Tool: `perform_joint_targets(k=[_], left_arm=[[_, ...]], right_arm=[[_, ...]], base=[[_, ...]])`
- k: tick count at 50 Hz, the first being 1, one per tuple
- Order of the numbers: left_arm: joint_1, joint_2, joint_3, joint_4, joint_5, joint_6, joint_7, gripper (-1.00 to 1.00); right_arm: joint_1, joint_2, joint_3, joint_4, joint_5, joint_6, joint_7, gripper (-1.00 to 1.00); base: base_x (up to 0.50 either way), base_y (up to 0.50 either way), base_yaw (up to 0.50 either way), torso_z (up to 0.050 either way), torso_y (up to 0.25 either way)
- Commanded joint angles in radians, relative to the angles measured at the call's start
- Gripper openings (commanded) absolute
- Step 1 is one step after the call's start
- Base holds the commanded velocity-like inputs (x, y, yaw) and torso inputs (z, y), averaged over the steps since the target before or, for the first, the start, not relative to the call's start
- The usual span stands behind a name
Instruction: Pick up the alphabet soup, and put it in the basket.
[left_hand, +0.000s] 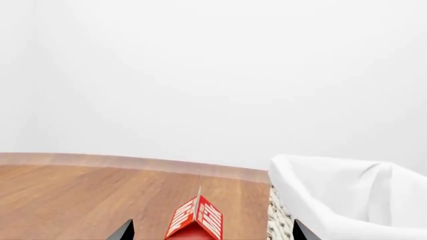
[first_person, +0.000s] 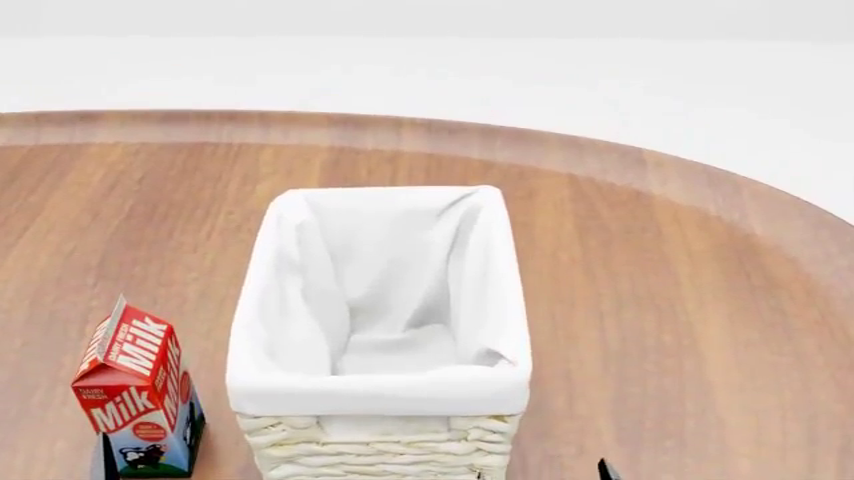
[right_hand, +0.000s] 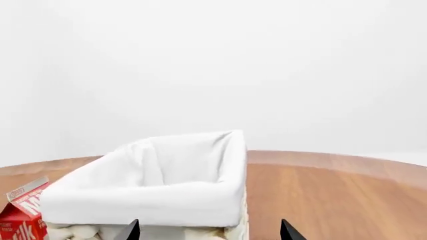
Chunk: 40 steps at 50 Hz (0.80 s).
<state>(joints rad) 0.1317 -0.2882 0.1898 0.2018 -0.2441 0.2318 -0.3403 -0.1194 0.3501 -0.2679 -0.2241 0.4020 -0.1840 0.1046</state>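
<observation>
Both grippers, left (left_hand: 212, 232) and right (right_hand: 209, 231), show dark fingertips spread apart, holding nothing. The cream woven wicker basket (right_hand: 153, 200) with white lining sits just ahead of the right gripper; the red milk carton (left_hand: 195, 220) stands ahead of the left. Alphabet soup unseen. Bare wooden table (first_person: 667, 300) lies to the right gripper's right.

milk carton (left_hand: 195, 219) between gripper (left_hand: 211, 231) fingertips | basket (left_hand: 347, 197) beside | table (left_hand: 87, 195)

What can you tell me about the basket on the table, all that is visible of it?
The basket is a large rectangular one of cream-white woven wicker, with a white cloth lining folded over its rim. It stands upright on the wooden table, open at the top, and nothing shows inside but the rumpled lining. A red milk carton stands close beside it, on the robot's left; whether they touch cannot be told. No pincer touches it in any view.
</observation>
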Motion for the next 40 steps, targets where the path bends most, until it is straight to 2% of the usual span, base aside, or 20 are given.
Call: perform_joint_targets(k=[1,17,40], left_arm=[[-0.005,-0.001,0.006,-0.005,0.001,-0.003,-0.004,1.0],[-0.005,-0.005,0.01,-0.005,0.0,0.0,-0.01,1.0],[0.001,-0.014,0.012,0.002,-0.004,0.01,-0.016,1.0]], right_arm=[[-0.023,0.069,-0.075,-0.024,0.035,-0.022,-0.156,1.0],[-0.091,0.135,-0.179,-0.077,-0.04,-0.092,-0.292,1.0],[-0.066,0.159,-0.302,-0.025,-0.104,-0.095,-0.43,1.0]], base=[[0.0,0.0,0.0,0.0,0.0],[0.0,0.0,0.0,0.0,0.0],[0.0,0.0,0.0,0.0,0.0]])
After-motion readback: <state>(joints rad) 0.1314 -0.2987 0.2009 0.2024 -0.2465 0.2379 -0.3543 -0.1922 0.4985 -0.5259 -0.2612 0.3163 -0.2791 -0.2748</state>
